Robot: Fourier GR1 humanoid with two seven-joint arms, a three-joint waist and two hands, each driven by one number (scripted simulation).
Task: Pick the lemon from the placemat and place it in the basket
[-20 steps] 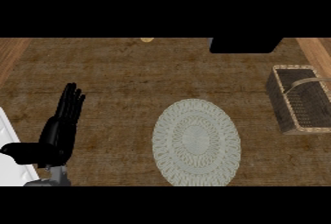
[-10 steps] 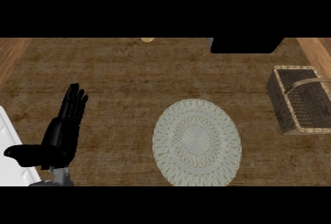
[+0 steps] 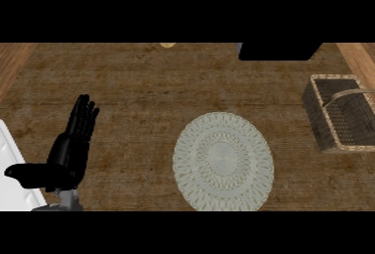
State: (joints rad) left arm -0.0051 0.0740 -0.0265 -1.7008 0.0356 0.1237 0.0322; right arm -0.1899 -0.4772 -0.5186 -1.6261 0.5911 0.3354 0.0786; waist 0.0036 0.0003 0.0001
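- Tabletop (image 3: pixel 147 84): a brown wood-grain surface that carries every item listed below. The placemat serves as the reference landmark.
- Placemat (image 3: pixel 222 161): a pale round woven mat, seen as an oval, near the lower centre of the tabletop. Its surface carries nothing; no lemon lies on it.
- Basket (image 3: pixel 343 115): a wicker basket with an arched handle, up and to the right of the placemat, well apart from it. Its interior shows no fruit.
- Dark block (image 3: pixel 280 51): a black object at the far edge, up and to the right of the placemat.
- Left hand (image 3: pixel 72 147): to the left of the placemat, apart from it. Fingers are straight and extended away from the robot; the thumb sticks out sideways. It holds nothing.
- Right hand: not in view.
- Small yellowish object (image 3: pixel 167 45): at the far edge, well above the placemat. It may be the lemon; it is too small to confirm.
- Step in hand, as a judgement: the pick has not begun. The next move calls for locating the lemon first, then reaching to it with an open hand.
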